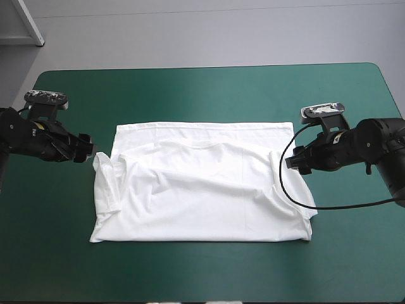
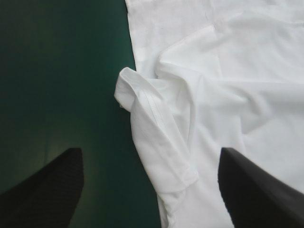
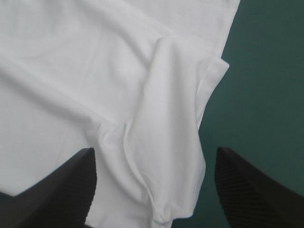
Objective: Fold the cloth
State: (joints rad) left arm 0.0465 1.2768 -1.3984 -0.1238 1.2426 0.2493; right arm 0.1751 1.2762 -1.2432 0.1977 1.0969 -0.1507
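The white T-shirt [image 1: 202, 190] lies spread on the teal-green cover, folded once across so it forms a wide rectangle, with both sleeves turned in over the body. My left gripper [image 1: 87, 147] hovers open at the shirt's left side; its fingers [image 2: 45, 190] straddle the folded left sleeve [image 2: 156, 137]. At the shirt's right side my right gripper [image 1: 292, 161] is open too, fingers [image 3: 251, 187] apart over the folded right sleeve [image 3: 173, 128]. Neither gripper holds cloth.
Bare teal-green cover [image 1: 202, 95] runs around the shirt on all sides, widest at the left and right. The right arm's cable crosses the shirt's right edge.
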